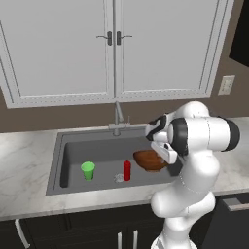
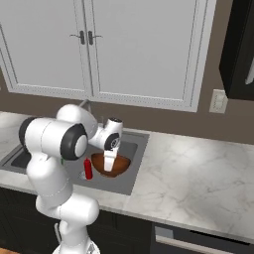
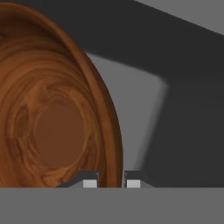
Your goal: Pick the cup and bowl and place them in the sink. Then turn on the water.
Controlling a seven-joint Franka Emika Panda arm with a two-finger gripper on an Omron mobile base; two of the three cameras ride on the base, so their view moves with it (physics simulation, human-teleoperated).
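Where the tool (image 3: 111, 181) reached down over the right part of the sink (image 1: 63, 160), its two fingertips (image 3: 90, 183) stood close on either side of the rim of the bowl (image 3: 52, 122), one inside the wall and one outside, so that the tool was pinching the bowl by its edge. Seen along the hand, the bowl lay to one side of the tool and ran well beyond it, its rim passing straight between the tips. From the left base view the bowl (image 1: 150, 160) hung tilted under the hand above the right end of the basin, and whether it touched the sink floor could not be told; from the right base view the bowl (image 2: 112, 167) sat just below the white wrist, within the basin's near right corner. The bowl looked large, round and glossy, reddish-brown with darker ringed wood grain circling a flat base. Well apart from it, the cup (image 1: 88, 170), small, bright green and tapered, stood upright on the sink floor toward the left. Between cup and bowl a small red bottle (image 1: 127, 170) stood upright, near the round drain (image 1: 118, 177). A slim grey faucet (image 1: 117, 119) rose at the back edge of the sink, and pale marbled counter (image 1: 26, 165) framed the basin
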